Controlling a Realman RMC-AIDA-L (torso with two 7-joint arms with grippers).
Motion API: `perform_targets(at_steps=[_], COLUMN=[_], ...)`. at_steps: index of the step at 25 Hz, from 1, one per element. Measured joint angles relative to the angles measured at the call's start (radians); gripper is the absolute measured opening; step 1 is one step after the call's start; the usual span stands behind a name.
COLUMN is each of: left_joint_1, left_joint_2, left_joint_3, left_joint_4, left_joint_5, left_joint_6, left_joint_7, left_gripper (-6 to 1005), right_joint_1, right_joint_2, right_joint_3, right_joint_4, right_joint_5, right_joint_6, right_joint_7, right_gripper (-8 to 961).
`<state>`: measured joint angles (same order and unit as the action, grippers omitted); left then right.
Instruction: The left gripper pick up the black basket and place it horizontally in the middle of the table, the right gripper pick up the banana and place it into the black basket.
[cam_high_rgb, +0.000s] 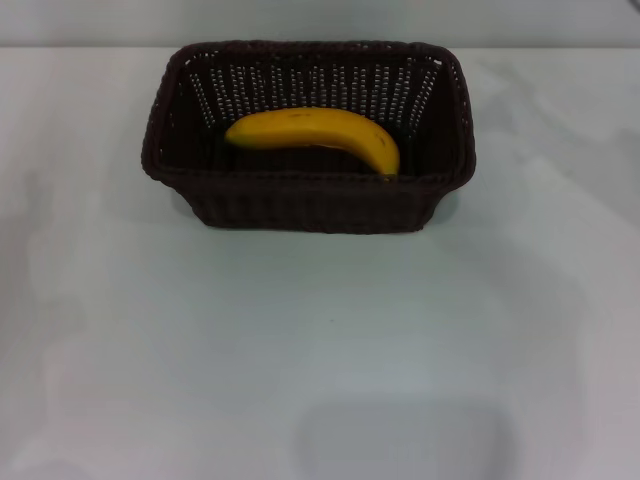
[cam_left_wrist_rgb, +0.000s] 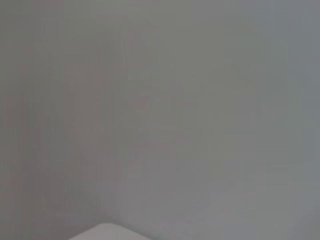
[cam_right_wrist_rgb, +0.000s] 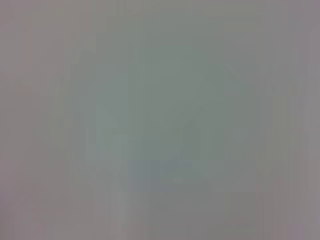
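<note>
The banana (cam_high_rgb: 318, 134) lay inside the basket (cam_high_rgb: 308, 205) on the table (cam_high_rgb: 320, 340); both steps appeared complete. Neither gripper was visible, so their grip state was unknown; nothing further seemed required.

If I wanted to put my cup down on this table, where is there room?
The table is bare across the whole near stretch in front of the black basket, and in the strips to the basket's left and right. The only filled spot is the basket itself, where the banana lies. Behind it only a thin strip remains.
</note>
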<state>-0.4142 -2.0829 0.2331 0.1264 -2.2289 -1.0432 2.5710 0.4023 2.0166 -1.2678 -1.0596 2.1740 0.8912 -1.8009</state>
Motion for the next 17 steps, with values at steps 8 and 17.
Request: perform_targets(at_steps=[8,17], left_joint_1=[-0.009,-0.033], left_joint_2=[0.000,0.000], left_joint_3=[0.004,0.012], left_joint_4=[-0.052,-0.066], left_joint_5=[0.000,0.012], left_joint_6=[-0.043,-0.040], left_joint_7=[0.053,0.115], left_gripper=[814,814], right_joint_1=[0.018,0.038], right_joint_2=[0.005,0.007], right_joint_3=[0.252,0.266], right_joint_4=[0.660,0.911], right_joint_5=[0.362,0.449], right_joint_6=[0.367,0.340], right_joint_7=[-0.668,-0.983], right_gripper=[868,868])
